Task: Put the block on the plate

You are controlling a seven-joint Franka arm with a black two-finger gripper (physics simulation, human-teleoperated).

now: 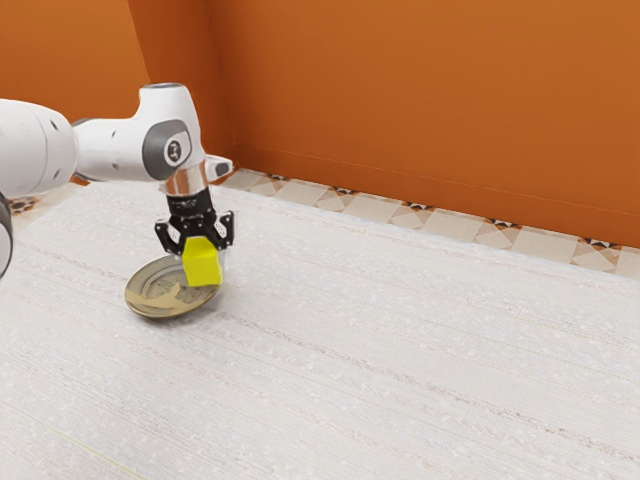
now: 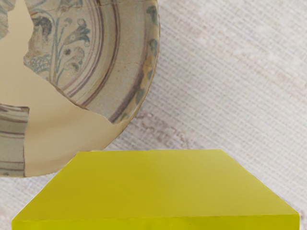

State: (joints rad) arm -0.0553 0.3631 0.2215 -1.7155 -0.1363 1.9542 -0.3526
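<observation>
Pinching now with the gripper (image 1: 204, 256), above the pale tabletop (image 1: 400, 390); down to the patterned plate (image 1: 150, 298), between eight and nine o'clock from the exterior view's centre; and on to the yellow block (image 1: 202, 268), squeezed in that grip, raised by the rim's two o'clock.

I can't read any words or numbers here. There is a small dark mark on the round gray cap (image 1: 174, 151) of the white arm (image 1: 110, 150), in the upper left of the frame, but it is too tiny for me to tell if it is a letter or a sign.
</observation>
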